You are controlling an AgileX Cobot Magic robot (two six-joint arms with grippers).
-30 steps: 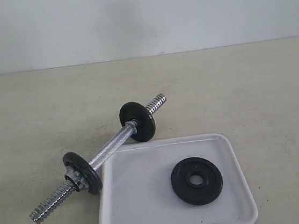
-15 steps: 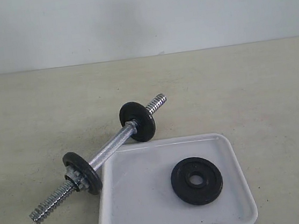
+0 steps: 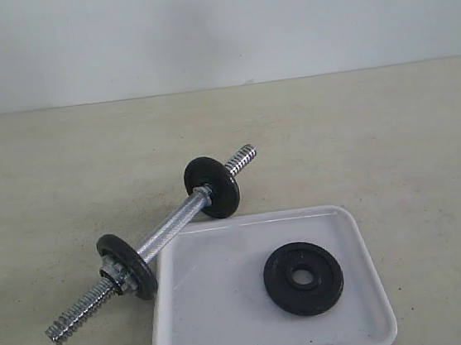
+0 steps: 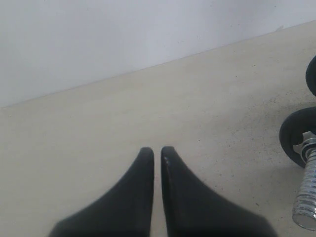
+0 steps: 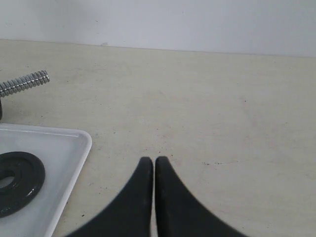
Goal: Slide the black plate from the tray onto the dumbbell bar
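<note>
The black plate (image 3: 303, 278) lies flat in the white tray (image 3: 223, 323) at the front of the exterior view; both also show in the right wrist view, the plate (image 5: 15, 181) in the tray (image 5: 69, 163). The chrome dumbbell bar (image 3: 166, 228) lies diagonally on the table left of the tray, a black disc near each end. One threaded end (image 4: 306, 197) shows in the left wrist view, the other end (image 5: 27, 81) in the right wrist view. Neither arm appears in the exterior view. My left gripper (image 4: 157, 153) and right gripper (image 5: 154, 162) are shut and empty over bare table.
A beige speckled table (image 3: 394, 145) runs back to a white wall (image 3: 214, 24). The tray's left rim lies close to the bar's nearer disc (image 3: 127, 266).
</note>
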